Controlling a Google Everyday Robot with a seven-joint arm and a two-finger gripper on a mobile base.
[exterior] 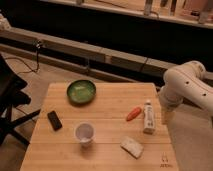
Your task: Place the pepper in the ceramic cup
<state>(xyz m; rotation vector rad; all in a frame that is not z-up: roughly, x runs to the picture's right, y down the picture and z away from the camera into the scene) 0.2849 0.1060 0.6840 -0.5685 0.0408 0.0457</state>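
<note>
A light wooden table [100, 107] carries all the things. The pepper [133, 114], small, orange-red and tapered, lies on its side at about 3 o'clock from the table's middle, its thin end pointing toward 7 o'clock. The ceramic cup [84, 133] stands upright toward the near edge, mouth up and pale inside. From the cup the pepper sits at about 2 o'clock, well apart from it. Just beside the pepper, at its 3 o'clock, lies a white tube [148, 117] with its pale cap toward 12 o'clock. A green bowl [81, 92] rests at 12 o'clock from the cup, near the far edge. A flat black object [54, 120] lies at the cup's 10 o'clock, and a pale crumpled pad [132, 147] lies between its 3 and 4 o'clock. The white robot arm [186, 84] bends in from the right, and the claw [165, 114] hangs just past the table's right edge, at 3 o'clock from the tube and apart from the pepper. Whether the claw is spread or closed cannot be told.
</note>
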